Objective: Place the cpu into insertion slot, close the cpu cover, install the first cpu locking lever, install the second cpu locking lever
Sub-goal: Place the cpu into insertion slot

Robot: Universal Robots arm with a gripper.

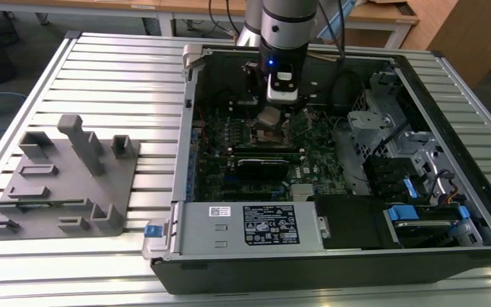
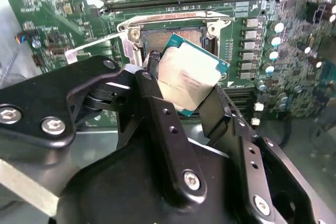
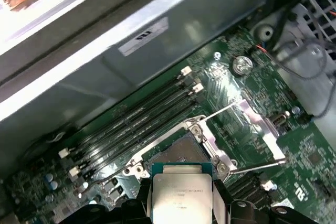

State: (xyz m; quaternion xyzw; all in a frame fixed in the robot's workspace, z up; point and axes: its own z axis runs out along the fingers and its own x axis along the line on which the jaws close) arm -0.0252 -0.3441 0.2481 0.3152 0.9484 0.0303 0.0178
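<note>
As it stands, end effector (image 2: 185, 94): pinching the cpu (image 2: 190, 77) by two edges
insertion slot (image 3: 181, 146): open, cpu above it, maybe tilted
risk: a skewed drop could seat it crooked

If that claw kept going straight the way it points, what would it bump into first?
Most likely the socket on the green board, lying open, and the chip that the gripper holds would touch first. Depth is hard to judge.

Printed label (image 1: 270, 225) on power supply (image 1: 201, 235), faint print on cpu (image 3: 181, 193), none legible
</note>
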